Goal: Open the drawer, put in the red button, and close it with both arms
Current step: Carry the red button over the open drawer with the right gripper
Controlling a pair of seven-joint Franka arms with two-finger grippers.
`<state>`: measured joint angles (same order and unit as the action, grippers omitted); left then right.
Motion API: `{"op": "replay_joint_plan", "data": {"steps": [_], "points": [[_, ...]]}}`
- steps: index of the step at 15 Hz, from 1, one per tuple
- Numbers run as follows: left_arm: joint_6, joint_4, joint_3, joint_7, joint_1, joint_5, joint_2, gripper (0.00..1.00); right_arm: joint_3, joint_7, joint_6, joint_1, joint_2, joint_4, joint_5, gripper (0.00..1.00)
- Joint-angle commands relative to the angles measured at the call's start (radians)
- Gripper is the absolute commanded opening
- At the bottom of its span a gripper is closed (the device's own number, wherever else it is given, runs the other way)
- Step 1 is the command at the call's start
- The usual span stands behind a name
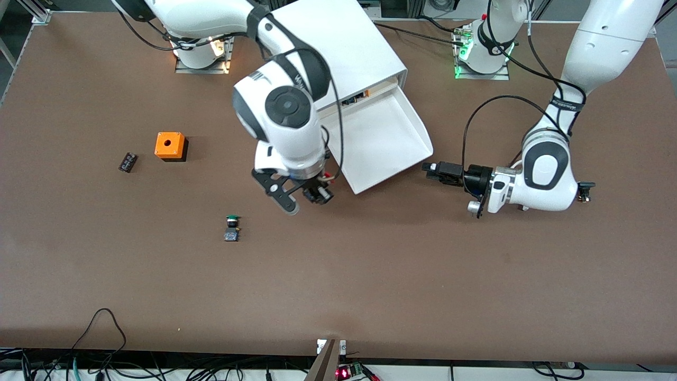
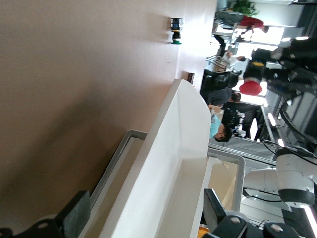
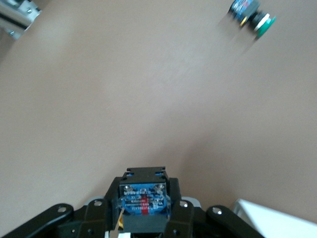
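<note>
A: Status on your grip?

B: My right gripper (image 1: 309,197) is clamped on the red button (image 2: 251,87), base block facing my wrist camera, cap pointing away. It hangs over bare table just beside the corner of the drawer (image 1: 418,138) that sits toward the right arm's end, not yet over the tray.

A: Left side?

B: My left gripper (image 1: 432,171) is at the drawer's front edge, at the corner toward the left arm's end. Fingers spread either side of the front lip, holding nothing. It is moving.

A: Risks?

B: Two, as I judge it. The button is held by its body near my fingertips; if I tilt while crossing the drawer's raised side wall, it could clip the rim and twist out. And if I let go high, the round cap may make it roll or bounce in the shallow tray.

A: Drawer contents?

B: Pulled well out of the cabinet (image 1: 349,53); the tray floor looks bare white, nothing in it that I can see.

A: Other parts?

B: Green button (image 1: 231,227) lies on the table, nearer the front camera than my right gripper. Orange box (image 1: 170,146) sits well apart, toward the right arm's end.
</note>
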<state>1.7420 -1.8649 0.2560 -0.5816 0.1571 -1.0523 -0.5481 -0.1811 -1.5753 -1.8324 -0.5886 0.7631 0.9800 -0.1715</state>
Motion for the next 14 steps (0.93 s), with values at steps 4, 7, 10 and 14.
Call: {"op": "replay_joint_plan", "data": {"steps": [4,7,10,14], "points": [[-0.021,0.130,0.005,0.251,0.012,0.357,0.071,1.00,0.014,-0.276,-0.048,-0.141,0.004,-0.024,0.004,0.00],[-0.048,0.193,0.006,0.322,0.012,0.608,0.083,1.00,0.012,-0.360,-0.048,-0.180,0.019,-0.020,0.004,0.00],[-0.110,0.242,0.006,0.409,0.012,0.783,0.086,1.00,0.012,-0.448,-0.073,-0.206,0.056,-0.017,0.004,0.00],[-0.183,0.317,0.019,0.502,-0.001,0.932,0.086,1.00,0.011,-0.532,-0.166,-0.206,0.108,-0.017,0.009,0.00]]}}
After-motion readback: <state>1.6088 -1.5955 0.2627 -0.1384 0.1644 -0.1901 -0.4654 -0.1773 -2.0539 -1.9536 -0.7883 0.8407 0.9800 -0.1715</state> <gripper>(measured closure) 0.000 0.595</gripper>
